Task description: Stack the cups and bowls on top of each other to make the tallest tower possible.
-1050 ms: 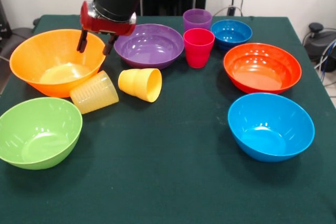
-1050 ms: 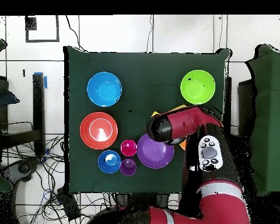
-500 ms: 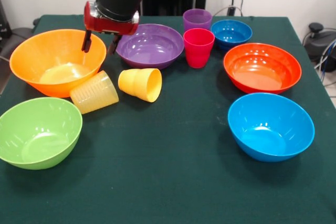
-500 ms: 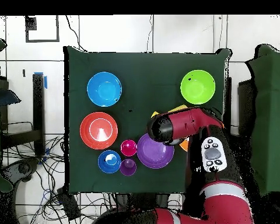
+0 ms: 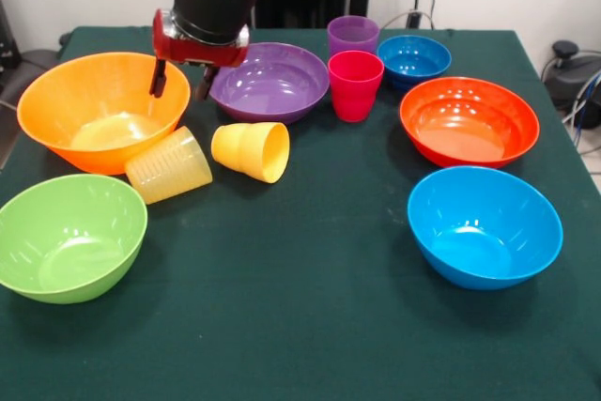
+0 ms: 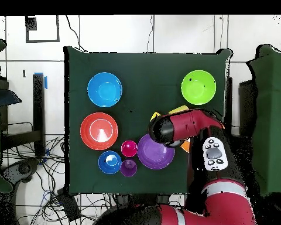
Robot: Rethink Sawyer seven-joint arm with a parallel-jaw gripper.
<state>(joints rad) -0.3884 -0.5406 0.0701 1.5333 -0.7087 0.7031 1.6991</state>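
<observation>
Gripper (image 5: pixel 180 84) hangs open and empty; orange-yellow cup (image 5: pixel 252 150) lies sideways, mouth facing right.

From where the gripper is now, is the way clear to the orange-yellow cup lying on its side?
Probably yes. The gripper is open and empty, above the gap between the orange bowl and purple bowl. The orange-yellow cup lies just in front, uncovered, with only the pale yellow cup beside it.

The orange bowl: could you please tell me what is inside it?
The orange bowl looks empty in the front view. Overhead, the arm covers most of it.
</observation>
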